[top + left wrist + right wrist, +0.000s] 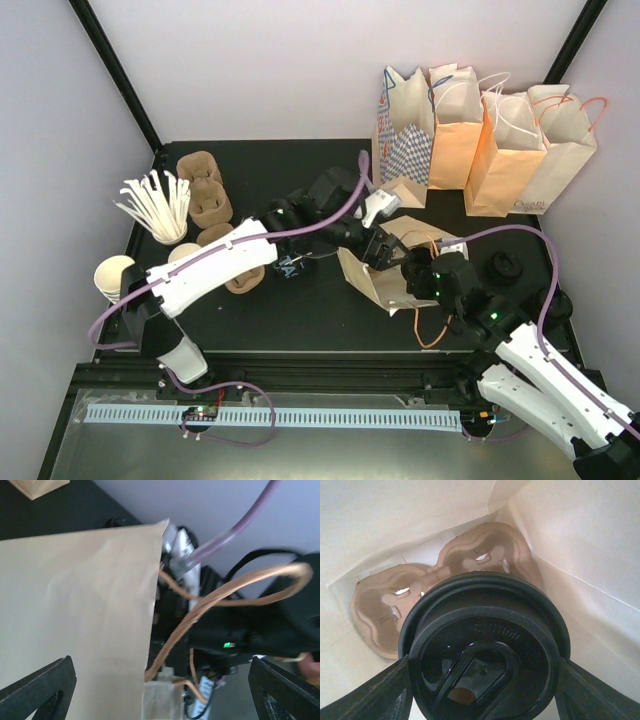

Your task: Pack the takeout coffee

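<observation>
**Takeout coffee (485, 645), seen from above by the right wrist camera.** Only its round black lid shows. It sits inside the open paper bag (570, 540), above a brown pulp carrier (395, 610) on the bag's floor.

**Arms.**
- The right gripper (485, 665) reaches into the bag mouth. One finger presses each side of the lid, so the jaws are clamped on the cup at a wide setting.
- In the top view the right arm (530, 355) rises from the lower right toward the bag (375, 285) at table centre.
- The left arm (215, 265) stretches diagonally from the lower left to the same bag.
- The left gripper (160, 662) has its fingers (45, 690) spread wide and holds nothing. The bag's kraft wall and its twisted paper handle (225, 592) lie ahead of it.

**Counts.**
- One lidded cup.
- One carrier in the bag, with two wells visible.
- Four bags upright at the back: one blue-patterned bag (405, 145) and three plain kraft bags (505, 155).
- One holder of white stirrers (160, 205).
- One stack of cream cups (115, 275).
- One black cup (290, 266) under the left arm.
- Spare carriers (205, 190) at the left, their number unclear.

**Writing.** "CAUTION" is embossed on the lid. The print on the rightmost bag is too small to read.
</observation>
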Robot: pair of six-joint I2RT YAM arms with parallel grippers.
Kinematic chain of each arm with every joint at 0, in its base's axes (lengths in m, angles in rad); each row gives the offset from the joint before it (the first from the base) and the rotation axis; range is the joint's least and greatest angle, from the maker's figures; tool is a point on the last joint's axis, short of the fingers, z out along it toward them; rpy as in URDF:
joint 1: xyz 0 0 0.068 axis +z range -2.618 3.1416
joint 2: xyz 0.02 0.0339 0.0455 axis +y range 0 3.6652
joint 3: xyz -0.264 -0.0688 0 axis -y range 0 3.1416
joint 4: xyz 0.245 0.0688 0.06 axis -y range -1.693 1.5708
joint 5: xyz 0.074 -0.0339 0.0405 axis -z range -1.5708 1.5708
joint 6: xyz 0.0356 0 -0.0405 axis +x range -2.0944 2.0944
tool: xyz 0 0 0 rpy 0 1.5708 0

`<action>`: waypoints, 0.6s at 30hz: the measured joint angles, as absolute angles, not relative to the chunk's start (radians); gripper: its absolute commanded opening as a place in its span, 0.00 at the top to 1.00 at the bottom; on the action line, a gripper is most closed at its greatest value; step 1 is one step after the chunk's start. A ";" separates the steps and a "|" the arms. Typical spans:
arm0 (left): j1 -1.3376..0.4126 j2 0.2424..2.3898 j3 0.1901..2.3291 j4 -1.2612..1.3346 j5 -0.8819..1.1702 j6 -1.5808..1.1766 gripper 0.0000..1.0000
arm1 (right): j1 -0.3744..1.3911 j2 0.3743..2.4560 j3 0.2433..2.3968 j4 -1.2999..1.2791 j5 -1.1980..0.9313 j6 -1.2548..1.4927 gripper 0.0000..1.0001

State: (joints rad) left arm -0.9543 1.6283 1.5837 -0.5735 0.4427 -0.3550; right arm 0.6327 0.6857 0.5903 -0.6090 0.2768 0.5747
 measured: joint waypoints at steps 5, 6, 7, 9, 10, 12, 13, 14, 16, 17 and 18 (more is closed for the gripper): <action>-0.842 1.563 1.582 -0.518 0.594 -0.465 0.03 | 0.633 0.686 0.567 -0.574 0.291 0.575 0.81; -0.810 1.549 1.578 -0.495 0.614 -0.488 0.03 | 0.633 0.685 0.564 -0.566 0.297 0.575 0.81; -0.770 1.535 1.570 -0.463 0.635 -0.512 0.02 | 0.633 0.685 0.562 -0.562 0.302 0.577 0.82; -0.696 1.516 1.547 -0.401 0.660 -0.545 0.02 | 0.633 0.682 0.559 -0.556 0.313 0.578 0.82; -0.659 1.515 1.537 -0.376 0.665 -0.553 0.04 | 0.633 0.678 0.557 -0.551 0.316 0.578 0.82; -0.605 1.555 1.529 -0.344 0.678 -0.557 0.08 | 0.633 0.662 0.543 -0.530 0.318 0.578 0.82; -0.593 1.584 1.531 -0.335 0.683 -0.557 0.09 | 0.633 0.654 0.536 -0.524 0.320 0.578 0.82; -0.582 1.646 1.552 -0.345 0.695 -0.554 0.10 | 0.633 0.645 0.523 -0.510 0.323 0.577 0.82; -0.577 1.806 1.657 -0.409 0.710 -0.535 0.11 | 0.633 0.633 0.505 -0.490 0.325 0.574 0.82; -0.577 1.908 1.737 -0.451 0.710 -0.521 0.12 | 0.633 0.628 0.494 -0.476 0.327 0.573 0.82; -0.577 1.975 1.784 -0.474 0.709 -0.509 0.12 | 0.633 0.627 0.484 -0.461 0.331 0.570 0.83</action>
State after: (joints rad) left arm -0.5770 1.9755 1.7840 -0.4736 0.7086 -0.5091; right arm 0.6327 0.6270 0.4839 -0.4614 0.3305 0.5701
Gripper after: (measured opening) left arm 0.891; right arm 0.735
